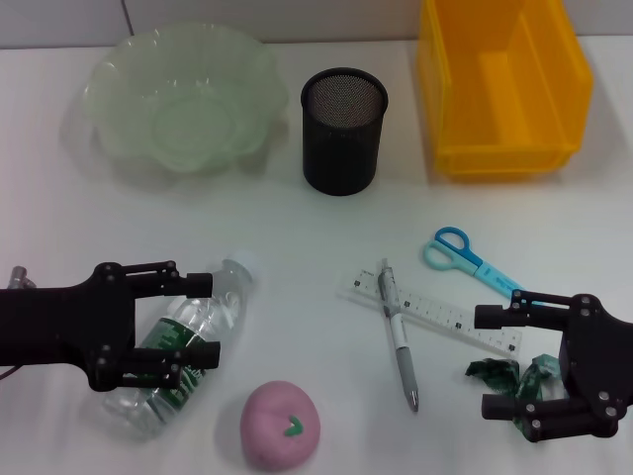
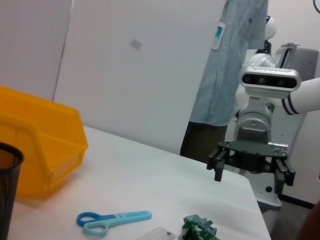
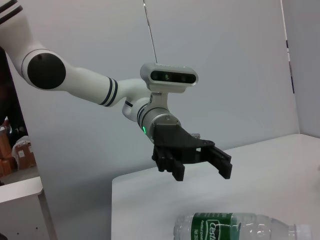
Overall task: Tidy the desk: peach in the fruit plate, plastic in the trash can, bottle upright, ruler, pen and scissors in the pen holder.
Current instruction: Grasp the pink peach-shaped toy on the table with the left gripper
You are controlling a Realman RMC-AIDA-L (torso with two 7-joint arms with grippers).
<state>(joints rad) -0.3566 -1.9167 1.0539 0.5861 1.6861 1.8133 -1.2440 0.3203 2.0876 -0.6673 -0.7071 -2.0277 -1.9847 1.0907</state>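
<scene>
Bottle (image 1: 188, 346) lay on its side on the white tabletop (image 1: 297, 228), below the spread fingers of the left hand (image 1: 203, 317), just beside the pink peach (image 1: 280, 424). Right hand (image 1: 490, 361) hovered open over crumpled green plastic (image 1: 509, 376), near the ruler (image 1: 435, 312), pen (image 1: 399, 336) and scissors (image 1: 465, 255).
</scene>
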